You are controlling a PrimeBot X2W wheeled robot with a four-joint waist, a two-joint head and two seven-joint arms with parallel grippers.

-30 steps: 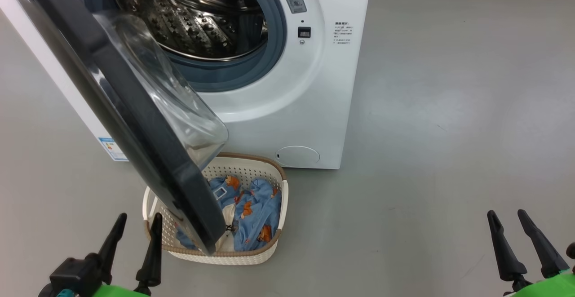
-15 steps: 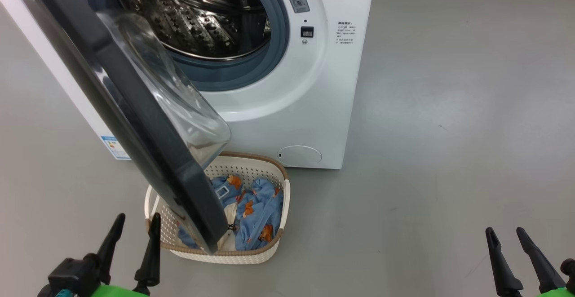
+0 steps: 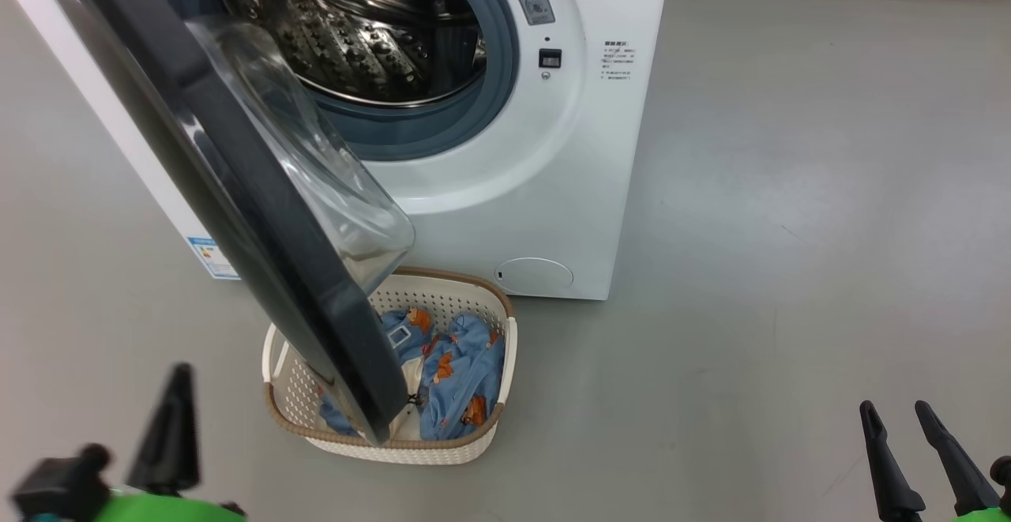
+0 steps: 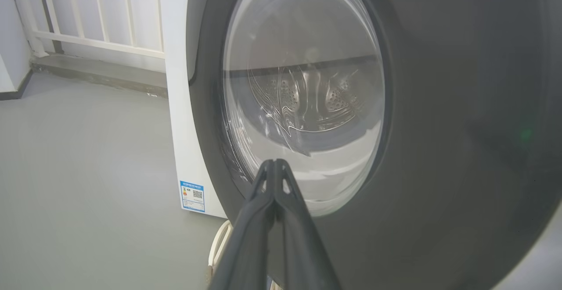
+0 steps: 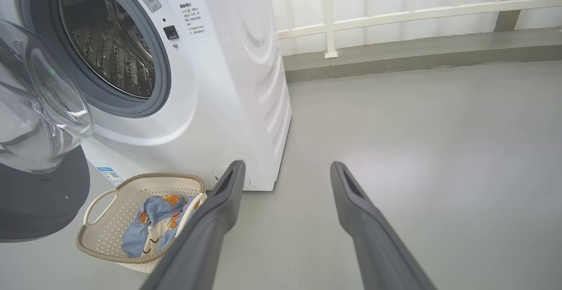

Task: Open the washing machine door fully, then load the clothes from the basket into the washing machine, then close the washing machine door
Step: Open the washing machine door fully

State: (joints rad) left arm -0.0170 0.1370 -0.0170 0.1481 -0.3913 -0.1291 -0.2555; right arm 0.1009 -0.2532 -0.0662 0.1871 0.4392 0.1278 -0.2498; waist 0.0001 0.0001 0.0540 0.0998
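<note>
Glossy black door rim (image 3: 237, 190), perforated steel drum (image 3: 355, 24), plastic basket (image 3: 395, 447)

Smooth grey floor (image 3: 790, 190) with a soft sheen of even light. At the upper right in the right wrist view, a white barred railing (image 5: 328, 18) stands on a low grey kerb (image 5: 417, 55).

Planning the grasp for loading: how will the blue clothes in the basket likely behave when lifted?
The clothes lie crumpled, so probably floppy: they would drape and dangle when lifted. They look thin, likely light. Pieces overlap in the basket, so one may drag another along.
</note>
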